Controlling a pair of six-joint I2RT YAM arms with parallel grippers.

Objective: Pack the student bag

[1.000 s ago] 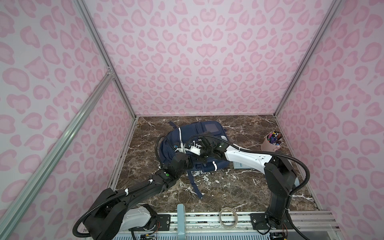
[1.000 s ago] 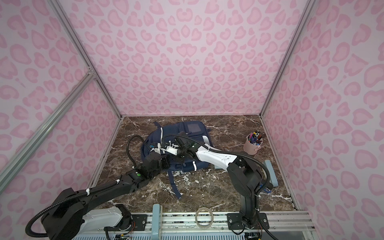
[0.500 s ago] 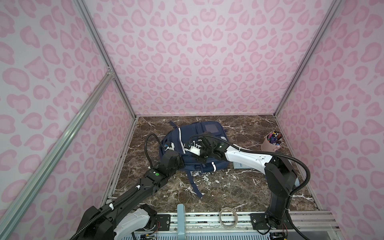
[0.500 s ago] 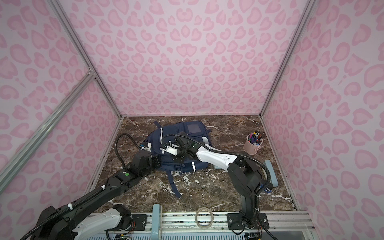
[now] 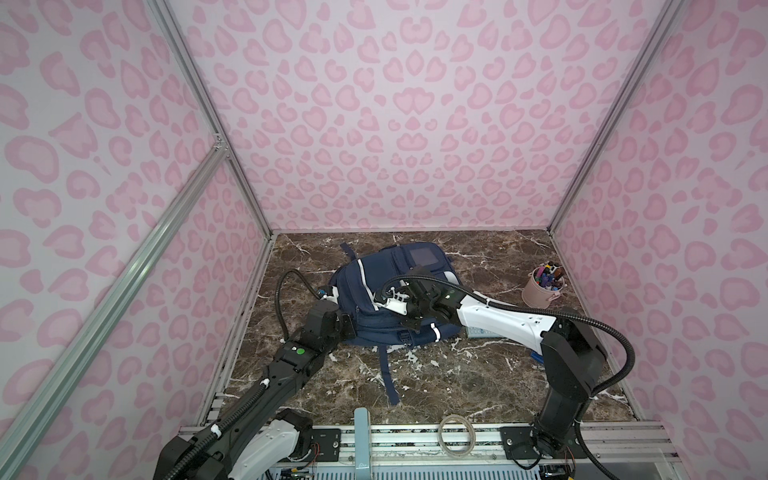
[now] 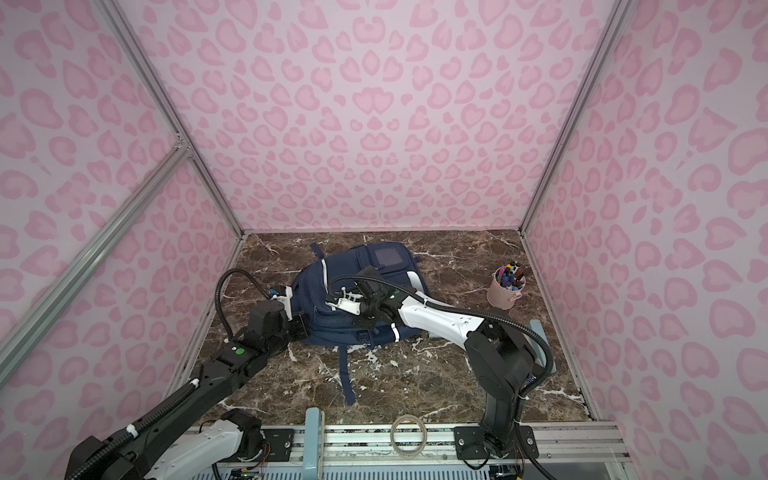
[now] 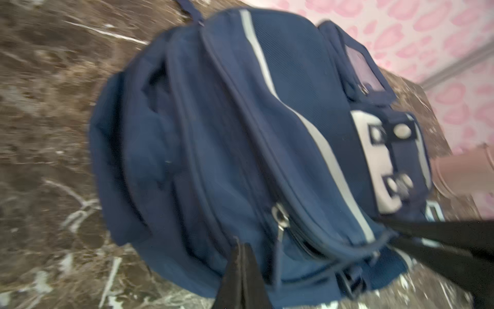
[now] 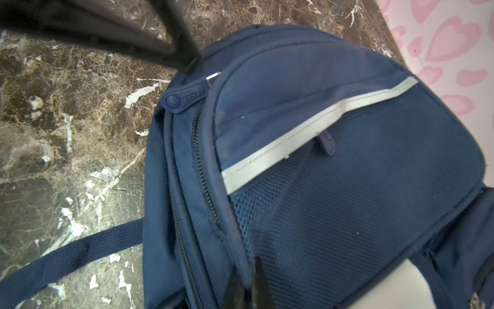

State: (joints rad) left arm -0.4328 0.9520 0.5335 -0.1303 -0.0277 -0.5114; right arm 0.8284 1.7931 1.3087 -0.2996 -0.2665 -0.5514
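Right wrist: rounded student bag (image 8: 347, 200) (mesh-fronted, grey-striped) on veined marble (image 8: 53, 133).

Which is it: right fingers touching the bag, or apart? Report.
Touching. In the right wrist view the right fingers are shut on a raised seam of the bag, with the fabric pinched between them.

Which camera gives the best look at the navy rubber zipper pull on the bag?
The right wrist view: the zipper pull lies close and sharp on the student bag. The left wrist view is blurred; I cannot find it there. In both top views it is too small to tell.
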